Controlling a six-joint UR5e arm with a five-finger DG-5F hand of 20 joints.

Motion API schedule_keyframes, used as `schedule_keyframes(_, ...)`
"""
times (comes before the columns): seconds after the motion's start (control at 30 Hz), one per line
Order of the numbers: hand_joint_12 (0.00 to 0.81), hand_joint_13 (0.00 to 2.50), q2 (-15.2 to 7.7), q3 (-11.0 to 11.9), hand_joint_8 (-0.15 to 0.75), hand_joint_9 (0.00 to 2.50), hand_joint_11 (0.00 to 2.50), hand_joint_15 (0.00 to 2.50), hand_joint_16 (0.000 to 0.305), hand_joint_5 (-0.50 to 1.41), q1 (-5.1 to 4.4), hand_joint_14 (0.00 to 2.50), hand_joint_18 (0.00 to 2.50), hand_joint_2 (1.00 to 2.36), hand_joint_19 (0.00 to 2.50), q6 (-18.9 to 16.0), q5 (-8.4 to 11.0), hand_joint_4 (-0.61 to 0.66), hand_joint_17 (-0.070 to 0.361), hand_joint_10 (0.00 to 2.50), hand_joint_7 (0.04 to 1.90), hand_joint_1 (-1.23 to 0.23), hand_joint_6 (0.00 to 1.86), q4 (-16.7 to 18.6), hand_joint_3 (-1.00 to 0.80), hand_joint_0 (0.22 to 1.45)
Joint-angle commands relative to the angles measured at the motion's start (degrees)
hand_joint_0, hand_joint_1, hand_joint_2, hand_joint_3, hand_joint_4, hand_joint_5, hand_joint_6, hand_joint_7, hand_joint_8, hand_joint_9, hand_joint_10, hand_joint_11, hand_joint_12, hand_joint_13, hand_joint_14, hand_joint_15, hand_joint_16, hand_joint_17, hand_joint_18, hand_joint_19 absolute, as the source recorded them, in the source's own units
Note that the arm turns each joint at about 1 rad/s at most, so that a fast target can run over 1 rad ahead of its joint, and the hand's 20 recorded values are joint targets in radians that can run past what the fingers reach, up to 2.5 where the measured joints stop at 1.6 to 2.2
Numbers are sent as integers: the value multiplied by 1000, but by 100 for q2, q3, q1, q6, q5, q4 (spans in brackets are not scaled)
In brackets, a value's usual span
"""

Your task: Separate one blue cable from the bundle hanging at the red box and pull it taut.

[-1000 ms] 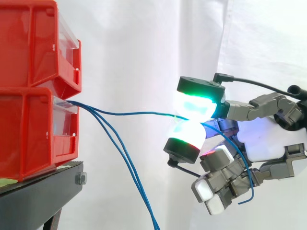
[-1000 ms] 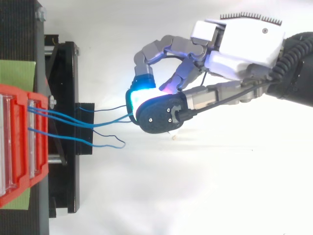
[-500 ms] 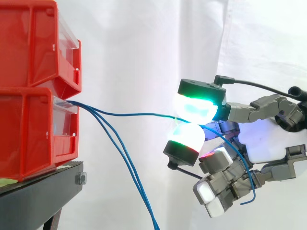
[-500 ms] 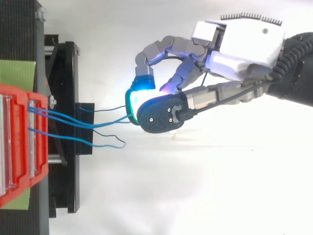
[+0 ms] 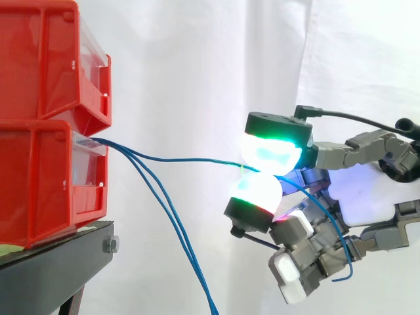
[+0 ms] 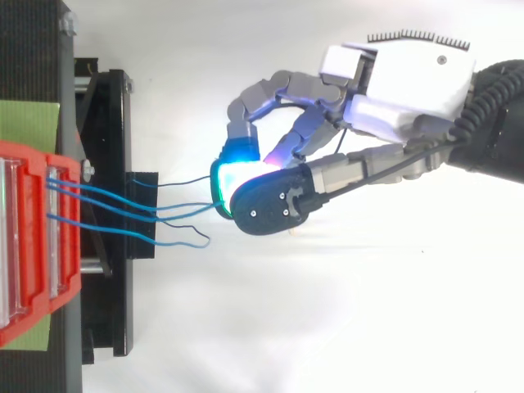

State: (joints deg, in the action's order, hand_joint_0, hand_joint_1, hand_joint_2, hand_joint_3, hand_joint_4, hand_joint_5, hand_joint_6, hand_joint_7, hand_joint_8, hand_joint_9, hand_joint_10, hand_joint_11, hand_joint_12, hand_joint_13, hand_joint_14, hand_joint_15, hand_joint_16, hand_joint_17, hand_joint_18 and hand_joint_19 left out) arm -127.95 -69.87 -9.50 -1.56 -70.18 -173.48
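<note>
Robot hand [image 5: 367, 197] pinches one blue cable [image 5: 190, 159] between glowing pads [image 5: 269, 149], strung from the lower red bin [image 5: 46, 184].

Robot hand [image 5: 367, 197] pinches blue cable [image 5: 184, 159] btwn glowing pads [image 5: 270, 152], running to lower red box [image 5: 46, 177], still slightly slack
</note>
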Motion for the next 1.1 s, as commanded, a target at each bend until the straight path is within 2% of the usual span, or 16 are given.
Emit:
schedule_keyframes(0.0, 308, 903, 7, 0, 254, 1011, 1083, 612, 29, -254, 1, 21, 558, 1023, 613, 15, -110, -50, 66, 17, 1131, -838, 963, -19, -114, 897)
schedule_keyframes(0.13, 303, 899, -2, 0, 257, 1006, 1081, 617, 29, -255, -8, 20, 552, 1026, 616, 24, -110, -54, 66, 16, 1130, -833, 963, -19, -34, 895)
schedule_keyframes(1.07, 304, 885, 7, 0, 260, 1004, 1080, 613, 28, -255, -16, 20, 528, 1021, 618, 42, -101, -39, 64, 17, 1114, -822, 963, -2, 17, 899)
